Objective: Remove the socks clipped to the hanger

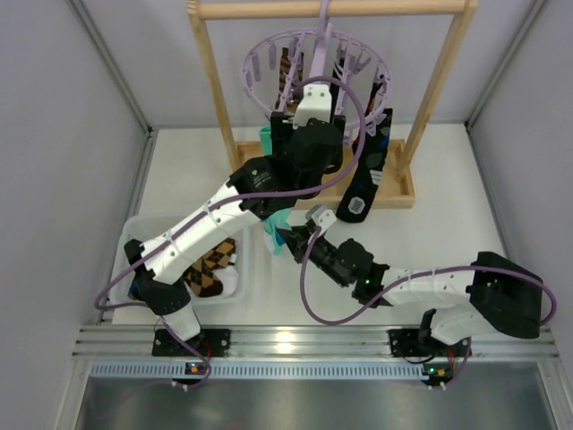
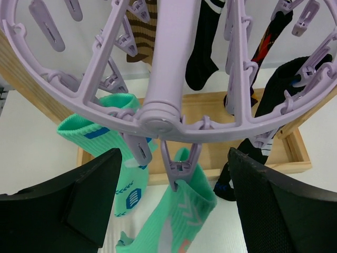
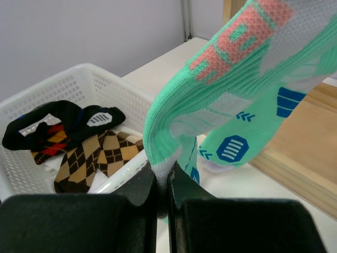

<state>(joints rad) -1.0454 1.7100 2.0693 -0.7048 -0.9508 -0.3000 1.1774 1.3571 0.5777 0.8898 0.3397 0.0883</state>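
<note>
Lilac plastic, said the first: the hanger (image 2: 160, 79) hangs by its hook from the wooden frame (image 1: 403, 8), with socks dangling from its pegs.

Which socks? asked the second.

Two mint ones near the hub, the first replied. One mint-green sock (image 2: 184, 211) with coral patches has its cuff in a central peg (image 2: 178, 166). The second mint sock (image 2: 97, 132), with blue marks, is clipped just beside it. Farther round the ring hang a brown-striped sock (image 2: 145, 31), a black sock (image 2: 202, 47) and a black sock with red marks (image 2: 268, 39).

And the left arm?

The left end effector (image 2: 174, 158) sits under the hanger's hub. Its fingers are spread wide to either side of the central peg and touch nothing that shows.

The right one?

The right end effector (image 3: 162, 182) is low over the counter (image 1: 448, 224). Its fingers are pressed together on the lower edge of the coral-patched mint-green sock, pinching the fabric, which runs up from there toward the hanger.

Anything off the hanger?

A white basket (image 3: 68, 84) stands on the counter at the left, beside the left arm. In it lie a brown argyle sock (image 3: 89, 158) and a black sock with red and yellow diamonds (image 3: 47, 132).
</note>
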